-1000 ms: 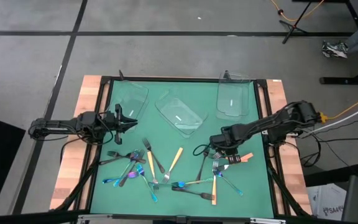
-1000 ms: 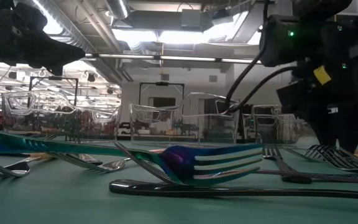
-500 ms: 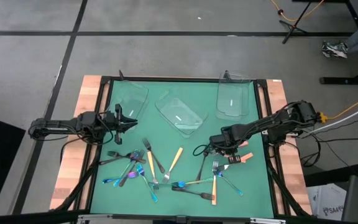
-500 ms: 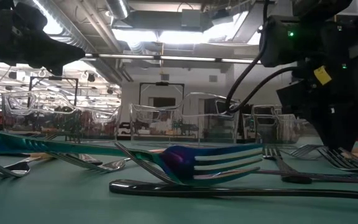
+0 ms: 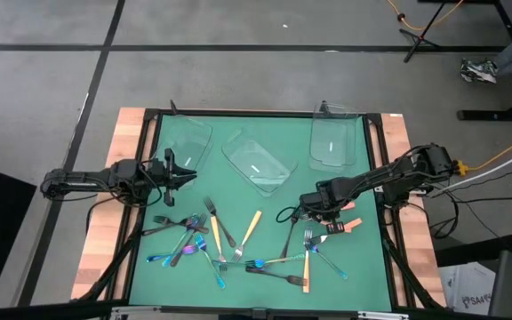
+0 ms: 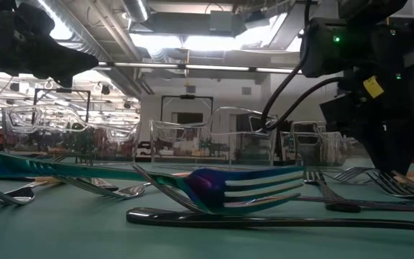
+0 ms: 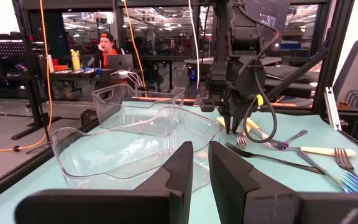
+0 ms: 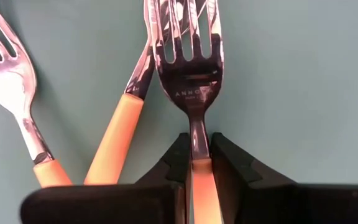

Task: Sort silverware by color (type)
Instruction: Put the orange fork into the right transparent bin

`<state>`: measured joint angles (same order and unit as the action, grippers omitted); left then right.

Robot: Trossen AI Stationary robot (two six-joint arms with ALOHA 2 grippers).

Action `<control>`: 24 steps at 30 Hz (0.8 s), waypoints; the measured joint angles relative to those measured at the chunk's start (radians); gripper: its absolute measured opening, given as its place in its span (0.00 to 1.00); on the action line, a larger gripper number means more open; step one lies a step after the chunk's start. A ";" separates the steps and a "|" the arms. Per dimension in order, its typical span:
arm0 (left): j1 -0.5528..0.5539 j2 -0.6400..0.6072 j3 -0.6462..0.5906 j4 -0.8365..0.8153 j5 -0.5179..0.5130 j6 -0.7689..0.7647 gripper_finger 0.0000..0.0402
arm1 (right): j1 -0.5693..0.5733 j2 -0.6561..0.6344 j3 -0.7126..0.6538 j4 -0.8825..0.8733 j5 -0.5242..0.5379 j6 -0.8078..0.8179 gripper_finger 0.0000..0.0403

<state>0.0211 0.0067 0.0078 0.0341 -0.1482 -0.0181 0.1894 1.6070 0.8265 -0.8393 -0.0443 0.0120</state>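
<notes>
Silverware lies scattered on the green mat (image 5: 265, 200): black, iridescent blue-purple and orange-handled forks in a left cluster (image 5: 194, 244) and a right cluster (image 5: 305, 253). My right gripper (image 5: 313, 216) points down over the right cluster and is shut on an orange-handled fork (image 8: 191, 68); two more orange-handled forks (image 8: 120, 127) lie beside it. My left gripper (image 5: 185, 175) hovers slightly open near the mat's left edge, touching nothing. In the low view a blue-purple fork (image 6: 243, 187) lies across a black one (image 6: 264, 219). My right gripper pinches the orange-handled fork at its neck (image 8: 196, 127), where the silver stem meets the orange handle, between the two fingers (image 8: 178, 155). The fingers come from above, pointing down, across the fork. The fork's head (image 8: 188, 43) appears to lie flat on the mat.
Three clear plastic trays stand along the mat's far side: left (image 5: 188, 142), middle (image 5: 256, 164), right (image 5: 333, 138). A black frame borders the mat, with wooden strips (image 5: 105, 222) outside it. A person sits in the room beyond (image 7: 107, 53).
</notes>
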 joint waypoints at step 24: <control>0.000 0.000 0.000 0.000 0.000 0.002 0.11 | 0.000 -0.001 0.190 -0.297 0.004 0.001 0.11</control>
<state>0.0212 0.0067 0.0078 0.0341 -0.1482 -0.0166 0.1896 1.6058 1.0165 -1.1368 -0.0406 0.0132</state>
